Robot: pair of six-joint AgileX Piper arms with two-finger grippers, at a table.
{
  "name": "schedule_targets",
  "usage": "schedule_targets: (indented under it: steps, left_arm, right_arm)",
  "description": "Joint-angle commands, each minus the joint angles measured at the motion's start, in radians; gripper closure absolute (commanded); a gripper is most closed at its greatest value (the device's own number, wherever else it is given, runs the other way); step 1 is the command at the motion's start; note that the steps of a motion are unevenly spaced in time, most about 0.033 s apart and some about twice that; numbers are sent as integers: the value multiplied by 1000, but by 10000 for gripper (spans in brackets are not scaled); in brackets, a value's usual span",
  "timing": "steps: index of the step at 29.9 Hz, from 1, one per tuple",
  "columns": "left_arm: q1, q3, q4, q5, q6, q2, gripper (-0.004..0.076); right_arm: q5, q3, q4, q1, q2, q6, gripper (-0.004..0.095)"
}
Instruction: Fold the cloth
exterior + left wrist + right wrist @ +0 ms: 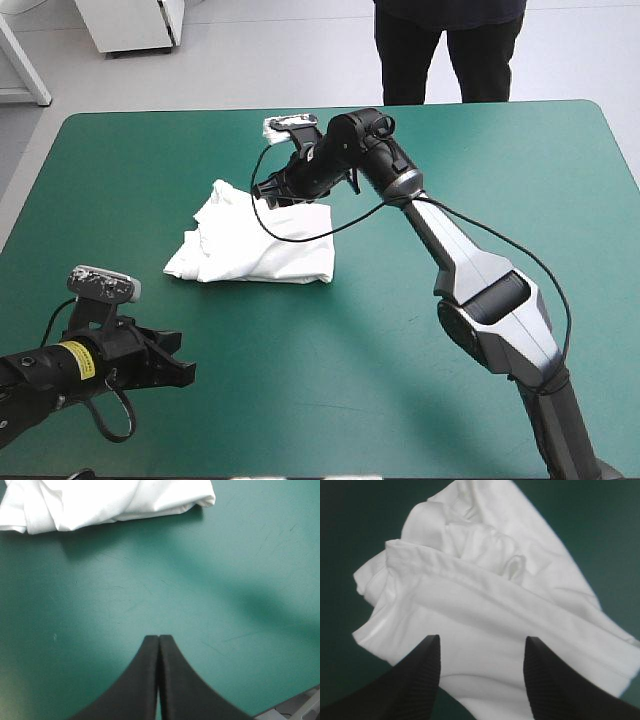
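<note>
White and soft, the T-shirt (255,242) lies as a loosely folded bundle a little left of the middle of the teal-green surface (120,170). Its near edge is a smooth, rounded fold, and its near right corner is fairly square. The left and far parts are rumpled into pleats and small puckers, with one point of cloth sticking out toward the far edge of the surface. The cover looks matt and carries fine pale scratches.

The right arm reaches in from the near right, elbow raised and wrist bent down over the far side of the bundle. The right pincer (275,192) stands apart, its black fingers (415,680) finely ribbed on their inner faces, with the white folds filling the gap between them. It is well above the cloth, not touching it.

The left arm lies low by the near left corner. The left pincer (158,639) is pressed together into one pointed arch, aimed at the T-shirt and well apart from it, over bare cover. A yellow label (76,357) rings that wrist; its print is too small to read.
</note>
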Motion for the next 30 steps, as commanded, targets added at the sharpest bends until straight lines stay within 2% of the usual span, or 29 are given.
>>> schedule_targets:
  steps: [1, 10, 21, 30]
  left_arm:
    - [-2, -23, -7, -49, 2, 2, 746]
    - [-2, -23, -3, -49, 2, 2, 746]
    - [-2, -23, -1, -49, 5, 2, 746]
    - [-2, -23, 3, -49, 5, 2, 746]
  right_arm:
    - [5, 27, -41, -18, -105, 3, 421]
    - [1, 367, -109, -58, -213, 7, 421]
    - [-47, 413, -2, -61, -141, -36, 421]
    - [-48, 413, 18, -59, -81, -34, 445]
